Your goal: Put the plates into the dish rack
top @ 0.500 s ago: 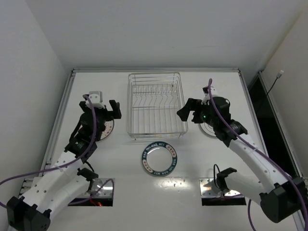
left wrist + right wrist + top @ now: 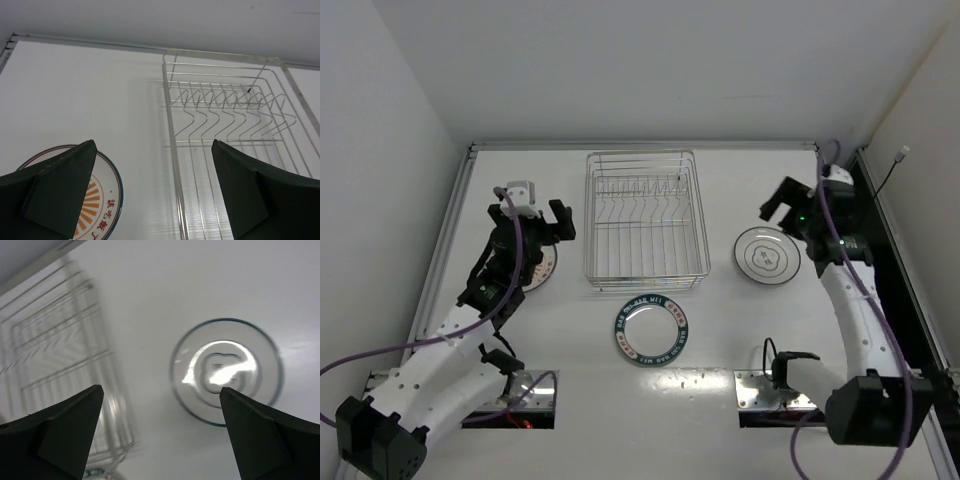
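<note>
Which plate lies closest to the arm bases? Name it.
The teal lettered-rim plate, in front of the dish rack. The orange-red patterned plate and the plain ringed plate lie farther back, flanking the rack.

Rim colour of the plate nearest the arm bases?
Round white plate: dark teal lettered rim, clearest in top external.

I'm driving this in a robotics lab cell: a bare white tabletop (image 2: 740,330) edged by silver metal rails (image 2: 640,145), boxed in by plain white panel walls (image 2: 640,70). My white-and-black left arm (image 2: 440,365) and right arm (image 2: 855,310) are bolted to shiny metal base plates (image 2: 752,390) and trail purple cables (image 2: 380,353). The rectangular silver wire dish rack (image 2: 645,281) stands straight on that tabletop.
</note>
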You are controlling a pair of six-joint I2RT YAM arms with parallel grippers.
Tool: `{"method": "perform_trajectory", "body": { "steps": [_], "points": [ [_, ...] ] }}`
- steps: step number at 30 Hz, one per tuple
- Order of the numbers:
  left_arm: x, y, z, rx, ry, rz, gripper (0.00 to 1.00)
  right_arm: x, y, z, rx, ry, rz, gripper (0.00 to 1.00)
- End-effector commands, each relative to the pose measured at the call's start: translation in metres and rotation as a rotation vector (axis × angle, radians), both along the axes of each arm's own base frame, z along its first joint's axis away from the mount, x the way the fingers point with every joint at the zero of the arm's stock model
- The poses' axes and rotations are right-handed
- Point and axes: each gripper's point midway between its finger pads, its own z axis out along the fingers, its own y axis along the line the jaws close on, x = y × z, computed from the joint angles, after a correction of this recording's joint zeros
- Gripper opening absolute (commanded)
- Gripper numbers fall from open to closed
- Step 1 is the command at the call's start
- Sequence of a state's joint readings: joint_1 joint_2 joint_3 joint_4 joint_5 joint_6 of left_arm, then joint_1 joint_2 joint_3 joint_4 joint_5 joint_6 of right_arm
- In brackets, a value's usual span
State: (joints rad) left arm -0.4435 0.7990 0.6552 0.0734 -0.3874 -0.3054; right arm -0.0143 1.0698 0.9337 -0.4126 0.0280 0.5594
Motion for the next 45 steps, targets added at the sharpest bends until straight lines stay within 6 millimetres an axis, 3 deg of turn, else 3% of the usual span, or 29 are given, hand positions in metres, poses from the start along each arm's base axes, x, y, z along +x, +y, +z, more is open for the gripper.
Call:
{"method": "perform_trajectory", "body": {
  "steps": [1, 2, 3, 6, 7, 10, 14, 16, 18, 19, 25, 34, 35, 38, 42, 45],
  "points": [
    [0.005, 0.012, 0.011, -0.023, -0.002, 0.090, 1.00, -0.026, -0.046, -0.033, 0.125, 0.099, -0.149, 1.00],
    [0.005, 0.016, 0.014, -0.031, -0.003, 0.113, 1.00, -0.031, -0.053, -0.041, 0.145, 0.117, -0.178, 1.00],
    [0.007, 0.024, 0.004, -0.012, 0.036, 0.171, 1.00, -0.047, -0.070, -0.070, 0.227, 0.175, -0.274, 1.00],
    [0.008, 0.027, 0.003, 0.005, 0.062, 0.185, 1.00, -0.059, -0.071, -0.101, 0.341, 0.234, -0.302, 1.00],
    [0.010, 0.025, 0.003, 0.001, 0.069, 0.186, 1.00, -0.069, -0.079, -0.120, 0.403, 0.263, -0.349, 0.99],
    [0.015, 0.024, -0.005, 0.021, 0.115, 0.197, 1.00, -0.074, -0.077, -0.143, 0.589, 0.262, -0.374, 0.90],
    [0.019, 0.022, -0.015, 0.041, 0.164, 0.200, 1.00, -0.078, -0.083, -0.157, 0.676, 0.273, -0.447, 0.89],
    [0.020, 0.021, -0.011, 0.036, 0.156, 0.200, 1.00, -0.076, -0.086, -0.162, 0.699, 0.241, -0.467, 0.89],
    [0.020, 0.021, -0.011, 0.036, 0.156, 0.200, 1.00, -0.074, -0.087, -0.168, 0.743, 0.230, -0.496, 0.82],
    [0.020, 0.021, -0.011, 0.036, 0.156, 0.200, 1.00, -0.070, -0.086, -0.175, 0.751, 0.230, -0.494, 0.73],
    [0.017, 0.021, 0.002, 0.023, 0.138, 0.187, 1.00, -0.063, -0.088, -0.197, 0.803, 0.282, -0.525, 0.60],
    [0.016, 0.020, 0.006, 0.045, 0.146, 0.174, 1.00, -0.026, -0.101, -0.197, 0.808, 0.313, -0.483, 0.14],
    [0.016, 0.022, 0.006, 0.046, 0.145, 0.183, 1.00, -0.026, -0.101, -0.198, 0.808, 0.313, -0.483, 0.00],
    [0.014, 0.024, 0.006, 0.044, 0.137, 0.192, 1.00, -0.029, -0.095, -0.199, 0.823, 0.341, -0.456, 0.00],
    [0.014, 0.026, 0.007, 0.045, 0.136, 0.202, 1.00, -0.028, -0.091, -0.166, 0.714, 0.276, -0.409, 0.00],
    [0.014, 0.026, 0.007, 0.045, 0.136, 0.202, 1.00, -0.013, -0.097, -0.090, 0.545, 0.089, -0.364, 0.00]
  ]
}}
